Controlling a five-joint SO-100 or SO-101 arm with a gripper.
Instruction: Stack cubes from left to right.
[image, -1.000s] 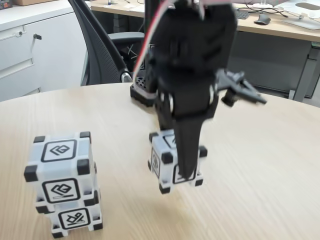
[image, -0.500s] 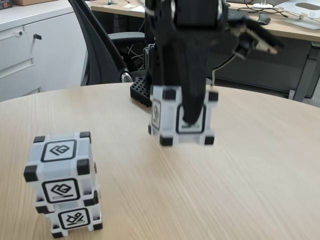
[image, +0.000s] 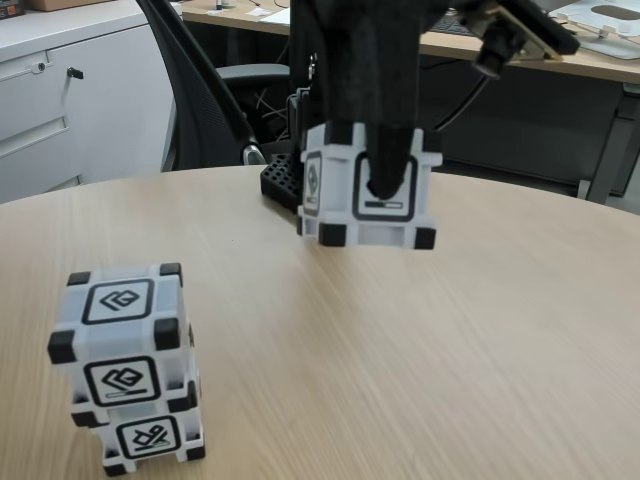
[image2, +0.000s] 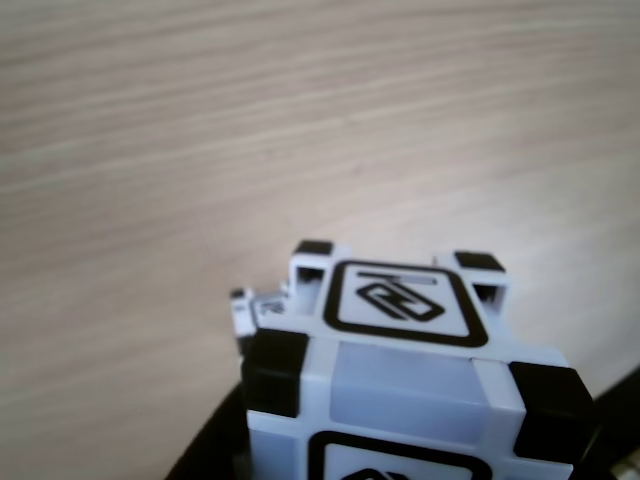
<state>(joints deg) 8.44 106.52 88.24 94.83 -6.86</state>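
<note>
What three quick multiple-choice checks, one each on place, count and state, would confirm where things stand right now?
1. Where is the two-cube stack of white plastic cubes with black corner blocks in the fixed view?
A. lower left of the table
B. far right edge
C. on the office chair

2. How many cubes are in that stack?
A. one
B. two
C. three

3. What is the state of the third white black-cornered cube?
A. resting on the table
B. lying on top of the stack
C. held in the air by the hand

Answers:
1 A: the stack stands at the lower left of the round wooden table.
2 B: one cube sits on another.
3 C: the hand's black fingers clamp it, with bare tabletop visible beneath it.
</note>
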